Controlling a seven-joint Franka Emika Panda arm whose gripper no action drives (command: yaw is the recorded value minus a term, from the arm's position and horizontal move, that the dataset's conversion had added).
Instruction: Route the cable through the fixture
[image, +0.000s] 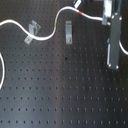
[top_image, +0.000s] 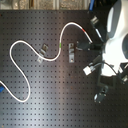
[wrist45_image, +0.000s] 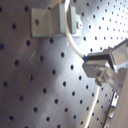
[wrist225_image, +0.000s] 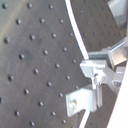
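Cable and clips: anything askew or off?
The left clip sits turned at an angle, unlike the square right clip. The cable passes beside both in the first exterior view, apparently not threaded. No damage shows.

The bench (image: 60, 95) is a matt black perforated plate, seemingly metal, with a faint sheen. The cable (image: 45, 36) looks like smooth white plastic cord, slightly glossy. The two small fixtures (image: 68, 31) and the claw (wrist45_image: 100, 70) look like brushed, bare grey metal.
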